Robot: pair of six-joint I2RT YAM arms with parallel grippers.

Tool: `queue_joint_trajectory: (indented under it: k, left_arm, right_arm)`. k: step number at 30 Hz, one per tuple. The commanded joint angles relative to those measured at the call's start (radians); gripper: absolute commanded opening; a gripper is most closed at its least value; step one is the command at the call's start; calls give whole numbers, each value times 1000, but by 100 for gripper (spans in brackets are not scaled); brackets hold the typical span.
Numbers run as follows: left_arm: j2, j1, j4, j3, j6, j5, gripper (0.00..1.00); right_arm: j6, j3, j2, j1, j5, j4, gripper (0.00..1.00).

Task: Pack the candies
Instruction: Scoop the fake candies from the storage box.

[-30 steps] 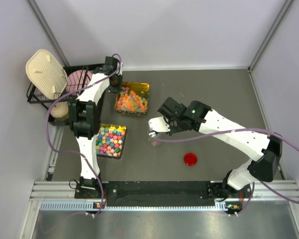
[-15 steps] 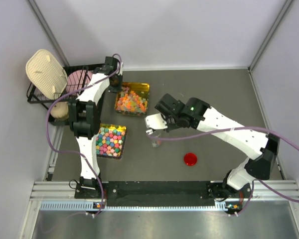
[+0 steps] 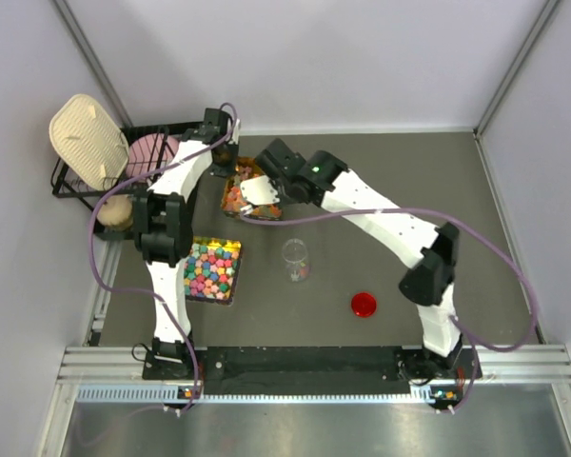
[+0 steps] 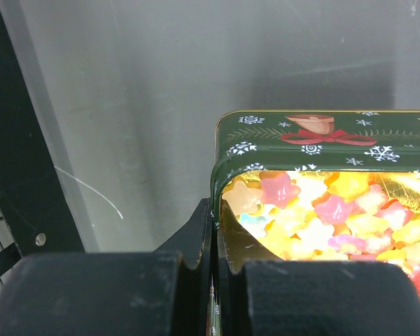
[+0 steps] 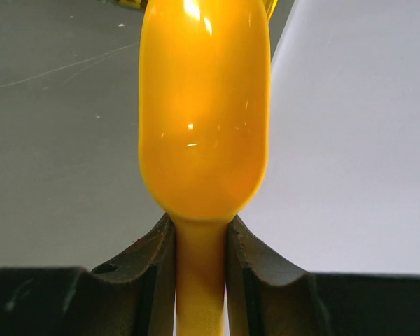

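Observation:
The tiny star-shaped candies [image 4: 322, 210] in orange, yellow and pink fill a green snowflake tin [image 4: 322, 136]. The tin [image 3: 269, 168] stands at the back of the table, left of centre. My left gripper [image 4: 215, 234] is shut on the tin's left wall, and it also shows in the top view [image 3: 226, 176]. My right gripper [image 5: 201, 238] is shut on the handle of a yellow spoon [image 5: 203, 105], whose bowl shows no candy. The right gripper [image 3: 259, 190] hangs over the tin and hides much of the candies [image 3: 234, 196]. A clear jar [image 3: 295, 259] with a few candies stands open in the middle.
A red lid [image 3: 364, 305] lies right of the jar. A gold tray [image 3: 233, 249] of larger, chunky bold-coloured candies [image 3: 209, 269] sits near the left arm. A black dish rack [image 3: 71, 181] with a beige lid and pink plate stands at the far left.
My right arm has swung up and to the left with the spoon, from beside the jar to over the tin. The left arm has not moved.

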Motion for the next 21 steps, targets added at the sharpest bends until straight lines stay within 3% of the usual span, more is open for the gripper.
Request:
queue_joint_trajectory:
  k: [1,7,21]
  left_arm:
    - [-100,-19,63,10,-33,2,0]
    - [-139,-32,92,-22,-42,-17,0]
    - [-205,-77,133,-101,-45,-89,0]
  right_arm:
    - [-80,153,121,-16,91,29,0]
    - [-133,225,226,-29,135,45,0]
    - [-219,222,336,-38,215,154,0]
